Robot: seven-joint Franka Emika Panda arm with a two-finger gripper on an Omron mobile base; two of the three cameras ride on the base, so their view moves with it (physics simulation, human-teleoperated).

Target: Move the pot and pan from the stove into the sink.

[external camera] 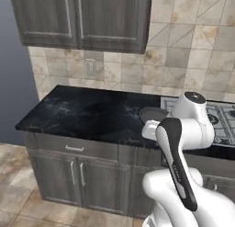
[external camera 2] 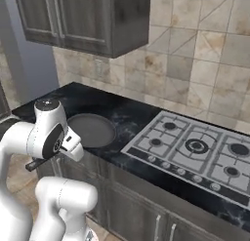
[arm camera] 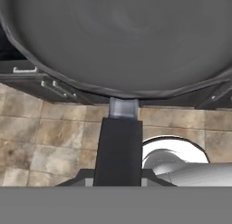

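Pan handle (arm camera: pixel 118 150), dark and long, rises from between the pincer (arm camera: pixel 118 183) tips in the hand view; the pincer is pinching it, and the pan (arm camera: pixel 122 37) spreads wide just beyond, above the floor tiles.

Left base view: the pan (external camera: pixel 153 114) sits over the dark tabletop (external camera: pixel 82 112), just left of the stove (external camera: pixel 222 118).

Right base view: the pan (external camera 2: pixel 91 130) lies left of the stove (external camera 2: pixel 195 150), beside the arm's wrist. No readable writing anywhere.

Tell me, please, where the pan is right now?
The pan sits over the black counter, left of the stove, its handle in the gripper.
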